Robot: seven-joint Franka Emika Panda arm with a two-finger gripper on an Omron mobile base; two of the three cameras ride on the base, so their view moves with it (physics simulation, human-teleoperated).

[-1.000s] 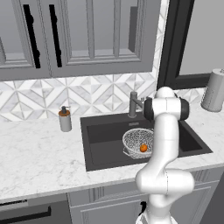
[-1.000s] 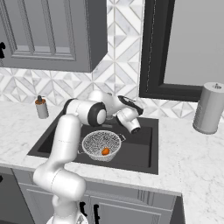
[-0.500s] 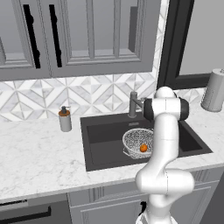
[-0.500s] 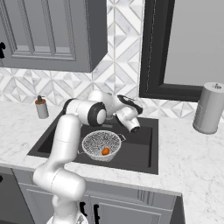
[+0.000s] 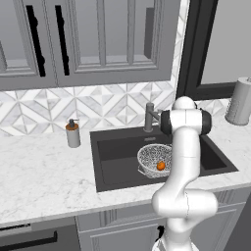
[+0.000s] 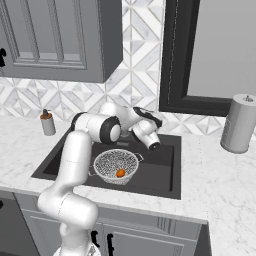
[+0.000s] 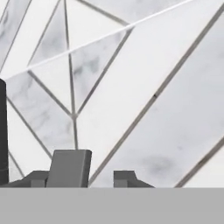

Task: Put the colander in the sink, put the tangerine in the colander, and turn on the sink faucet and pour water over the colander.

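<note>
Faucet work is where your gripper sits: its fingertips face the patterned backsplash tile at close range, with a gap between them and nothing pinched, though you cannot tell how widely they stand. Out from the hand, the colander rests in the sink with the tangerine inside it. The soap pump bottle stands on the counter left of the basin.
</note>
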